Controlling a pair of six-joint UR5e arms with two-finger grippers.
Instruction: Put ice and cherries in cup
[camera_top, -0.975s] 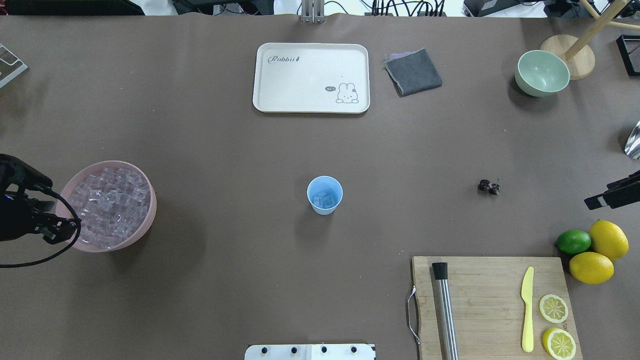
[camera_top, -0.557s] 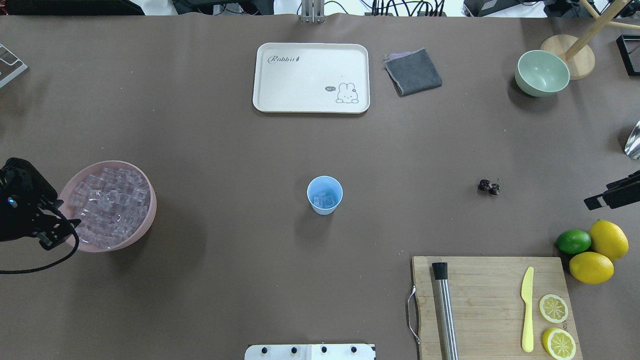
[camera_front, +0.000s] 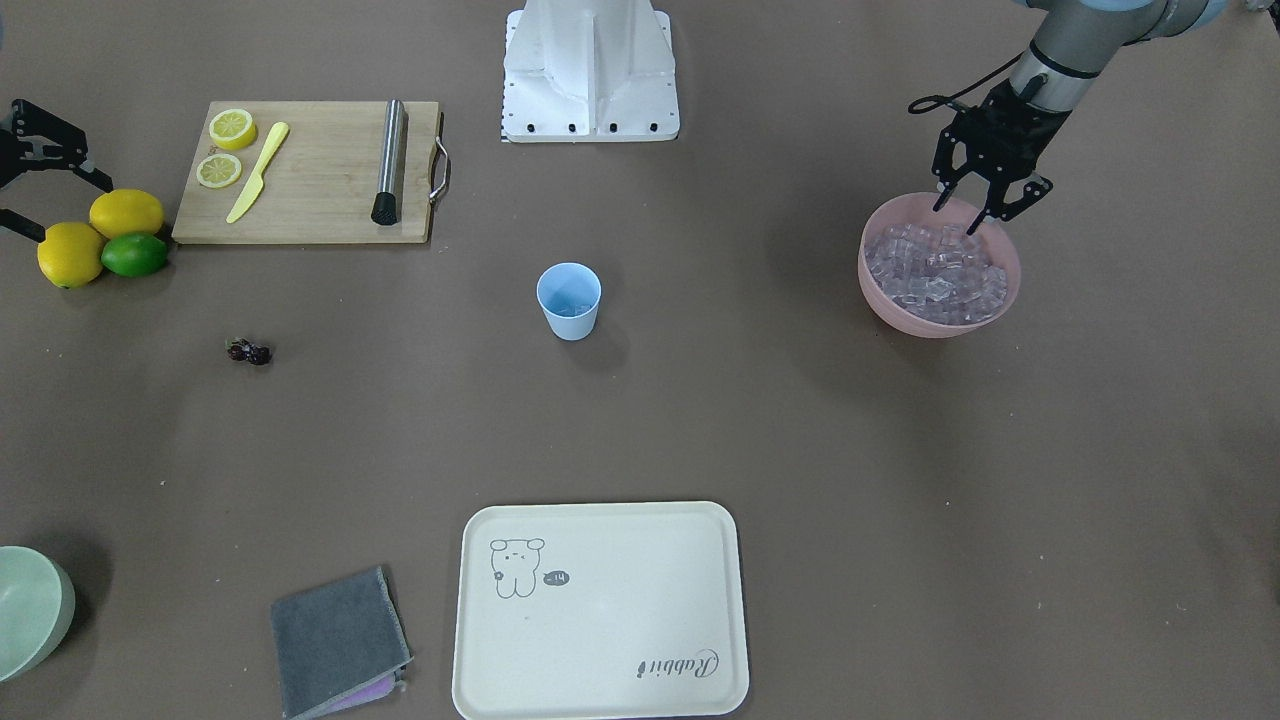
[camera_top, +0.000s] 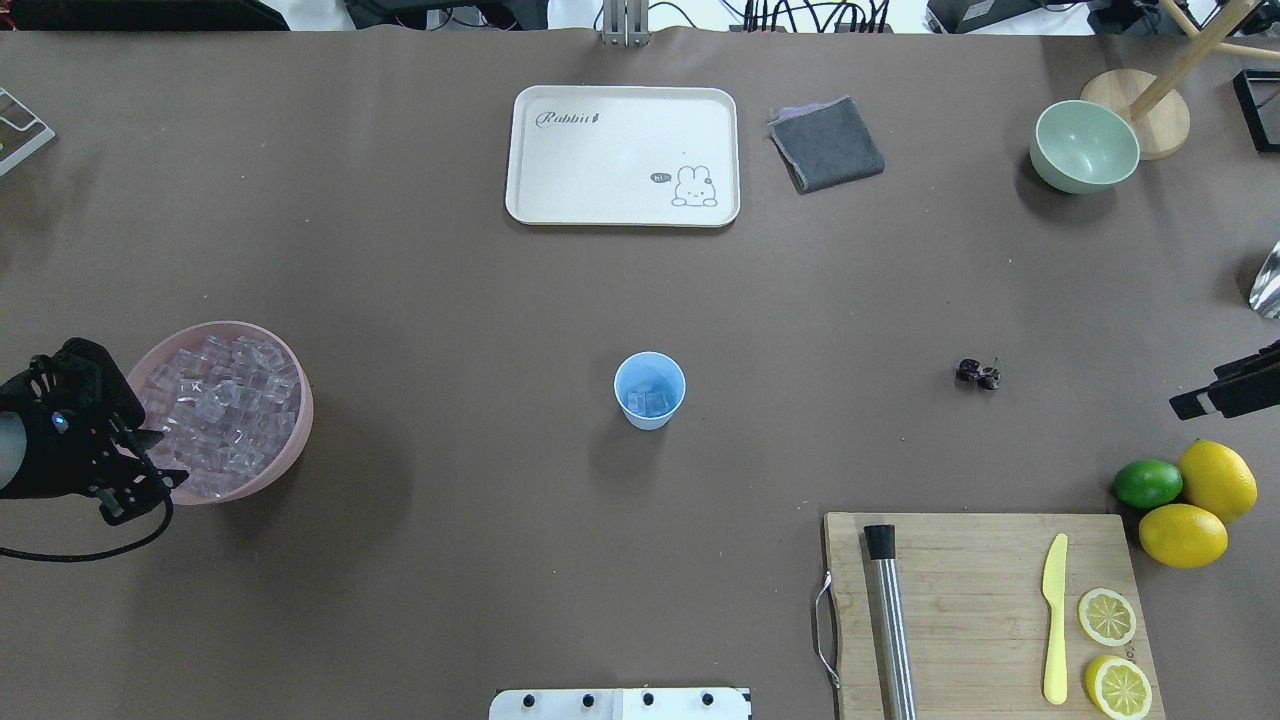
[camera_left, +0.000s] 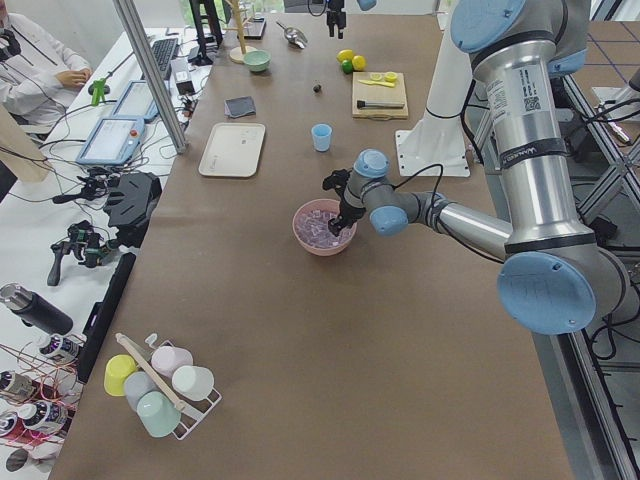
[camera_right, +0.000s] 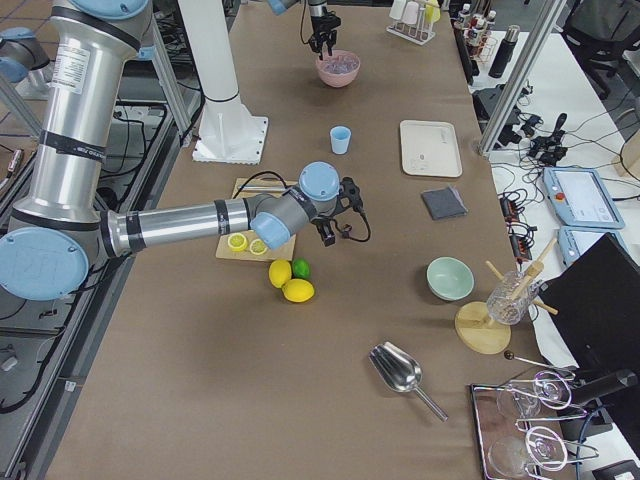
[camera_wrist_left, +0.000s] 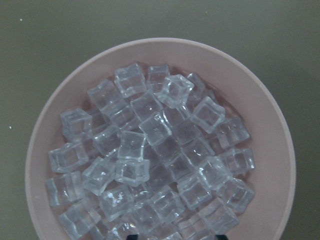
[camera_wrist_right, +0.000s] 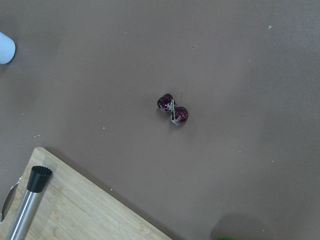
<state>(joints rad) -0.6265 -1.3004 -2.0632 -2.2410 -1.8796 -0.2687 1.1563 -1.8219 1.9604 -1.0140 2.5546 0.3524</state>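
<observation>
— What is seen, the largest thing first?

— A brown table (camera_top: 400, 300) is seen. A wooden cutting board (camera_top: 970, 600) is laid at the robot's near right, and a cream tray (camera_top: 620, 140) is set at the far middle.

— And the bowl?

— A pink bowl (camera_wrist_left: 262, 125) is placed on the robot's left side of the table.

— How is the left gripper held?

— The left gripper (camera_front: 958, 216) is held just over the bowl's rim on the robot's side. Its fingers are pointed down and spread apart, and nothing is gripped between them.

— And the right one?

— The right gripper (camera_front: 72, 210) is cut off by the edge of the front view, so little can be stated firmly. Its fingers appear to be spread, with nothing seen between them. It is held above the table near the lemons (camera_top: 1183, 535) and the lime (camera_top: 1147, 483).

— Where is the cup found?

— The cup (camera_front: 570, 320) is stood upright at mid-table, well apart from the bowl and from both grippers.

— And the ice?

— The ice (camera_wrist_left: 150, 165) is heaped in the pink bowl. A few cubes are also seen at the bottom of the cup.

— The cherries?

— The cherries (camera_wrist_right: 172, 108) are laid on the bare table to the robot's right of the cup, beyond the board's far edge. They are touched by nothing.
</observation>
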